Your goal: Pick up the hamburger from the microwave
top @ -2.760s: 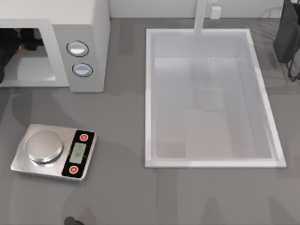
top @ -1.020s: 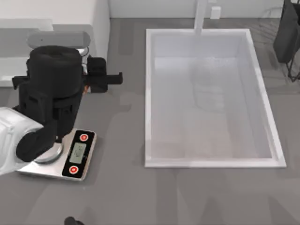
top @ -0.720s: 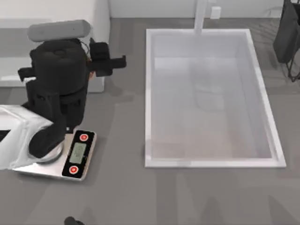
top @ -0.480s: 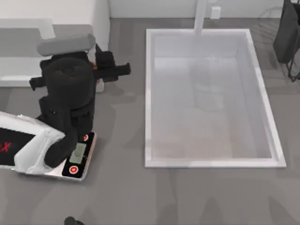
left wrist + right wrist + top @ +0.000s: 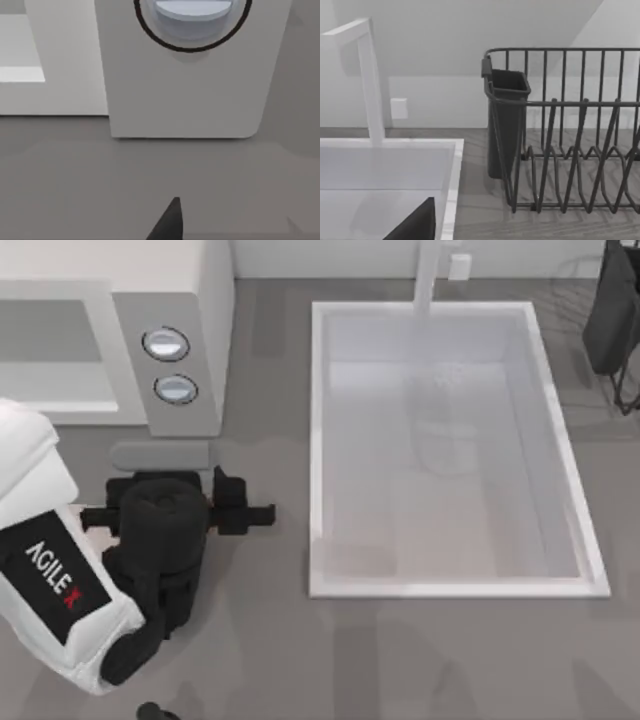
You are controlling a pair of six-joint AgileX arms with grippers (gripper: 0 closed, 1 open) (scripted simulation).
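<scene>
The microwave [image 5: 150, 300] stands at the table's back left, white, with a grey panel carrying two round dials [image 5: 166, 344]. Its cavity [image 5: 50, 360] faces the front and looks bare. My left arm reaches in from the front left. Its black wrist and left gripper [image 5: 238, 512] hang over the table a little in front of the dial panel. The left wrist view looks at the lower dial [image 5: 192, 20] and the panel's bottom edge, with one dark fingertip [image 5: 169, 222] low in the picture. The hamburger is hidden from view.
A big white sink basin [image 5: 450, 450] fills the middle and right of the table, with a white faucet [image 5: 428, 275] at its back. A black dish rack [image 5: 570, 130] stands at the back right. A dark finger sliver [image 5: 415, 225] of my parked right arm edges the sink.
My left arm has drawn back from the microwave toward the table's front and now covers the steel scale. The orange sliver beside its gripper earlier is no longer seen.
</scene>
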